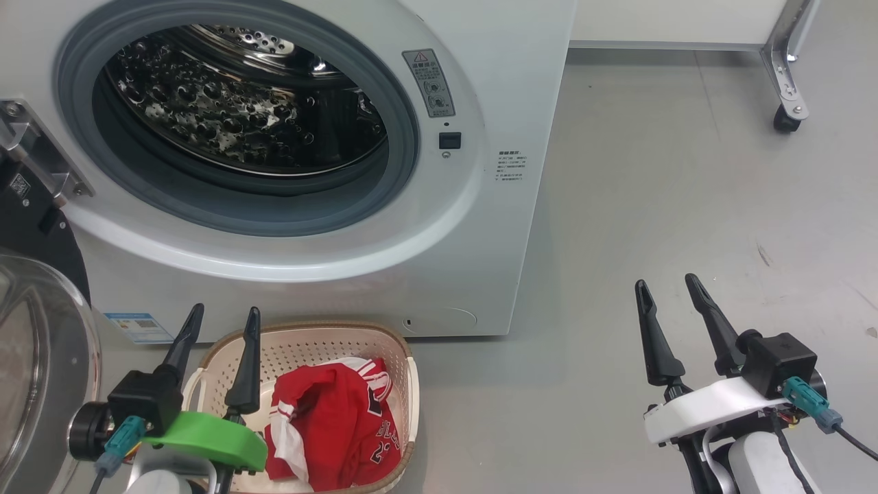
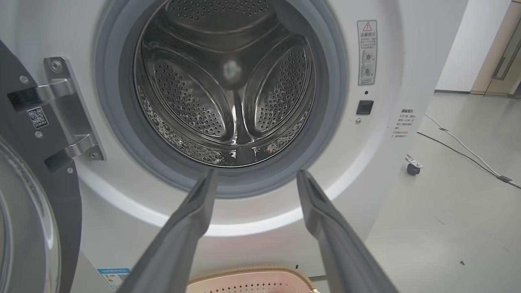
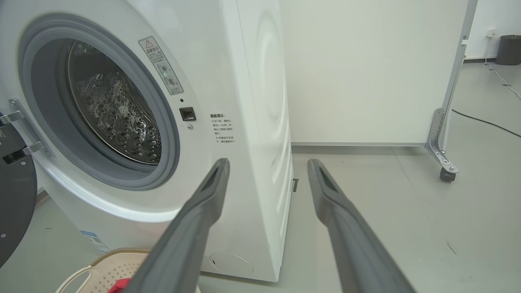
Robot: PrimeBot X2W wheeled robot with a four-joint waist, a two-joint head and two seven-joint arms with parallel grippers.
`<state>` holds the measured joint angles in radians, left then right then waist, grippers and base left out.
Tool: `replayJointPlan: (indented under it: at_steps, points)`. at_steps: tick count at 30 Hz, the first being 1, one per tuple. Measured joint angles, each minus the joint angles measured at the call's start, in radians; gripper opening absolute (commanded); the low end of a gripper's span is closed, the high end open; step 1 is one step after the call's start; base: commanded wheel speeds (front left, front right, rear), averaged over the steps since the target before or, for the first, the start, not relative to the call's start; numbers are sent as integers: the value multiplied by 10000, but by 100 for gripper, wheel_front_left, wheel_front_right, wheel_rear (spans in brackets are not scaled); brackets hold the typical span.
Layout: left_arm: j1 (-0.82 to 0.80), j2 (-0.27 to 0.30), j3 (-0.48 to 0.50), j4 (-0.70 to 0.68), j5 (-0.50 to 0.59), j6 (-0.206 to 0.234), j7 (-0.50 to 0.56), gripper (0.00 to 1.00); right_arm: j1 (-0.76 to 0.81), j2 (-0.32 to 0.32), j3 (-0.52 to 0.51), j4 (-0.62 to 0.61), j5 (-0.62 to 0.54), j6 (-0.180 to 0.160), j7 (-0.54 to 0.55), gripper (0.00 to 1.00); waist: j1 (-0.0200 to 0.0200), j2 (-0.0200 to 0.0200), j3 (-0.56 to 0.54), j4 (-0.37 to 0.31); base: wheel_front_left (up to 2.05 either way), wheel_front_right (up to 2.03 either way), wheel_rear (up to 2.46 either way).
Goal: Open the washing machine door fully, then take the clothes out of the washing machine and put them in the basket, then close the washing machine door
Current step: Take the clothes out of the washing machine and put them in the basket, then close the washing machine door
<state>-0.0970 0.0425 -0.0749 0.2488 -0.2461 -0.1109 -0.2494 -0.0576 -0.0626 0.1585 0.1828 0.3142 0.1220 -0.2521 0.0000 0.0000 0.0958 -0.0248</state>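
1. Since the clothes (image 1: 329,418) lie in the basket (image 1: 302,329) and the steel drum (image 1: 240,116) looks empty, the step in hand is judged to be closing up. Head view:
   - Washing machine (image 1: 480,226): white, with a grey-rimmed mouth.
   - Washing machine door (image 1: 41,357): swung open at far left, black rim, bulging clear bowl.
   - Basket: on the floor just before the machine. The garments are red with white striped trim.
   - Left gripper (image 1: 226,309): over the basket, fingers wide, holding nothing.
   - Right gripper (image 1: 665,280): well apart over bare floor, fingers wide, empty.
2. Left wrist view: the left gripper (image 2: 257,171) faces the drum mouth, with the hinge (image 2: 69,118) and door (image 2: 24,219) at left. Best practice is to press the door's outer face near its free edge, far from the hinge, and follow the arc until the latch seats. Keep the fingers off the gasket.
3. Right wrist view: the right gripper (image 3: 268,161) points past the machine's right corner. The latch socket (image 3: 187,114) sits beside the mouth and the door rim (image 3: 14,203) is low left. The right arm is best kept clear of the swing.
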Motion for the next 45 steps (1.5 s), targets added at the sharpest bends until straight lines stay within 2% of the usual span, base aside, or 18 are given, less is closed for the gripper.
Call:
replayJointPlan:
  at_steps: [23,42,45]
  points:
    - [155,-4,-98,-52,-132,0,0,100,0,10,119,15,-35,0,0,100,0,0,-62,-7,-24,24,0]
    - [201,-4,-176,-52,-130,-2,0,100,0,15,224,92,-35,0,0,100,0,0,-96,-36,-105,105,0]
    - [196,-17,-56,-431,-58,21,-10,100,0,13,224,98,-35,0,0,100,0,0,-91,-32,-140,140,0]
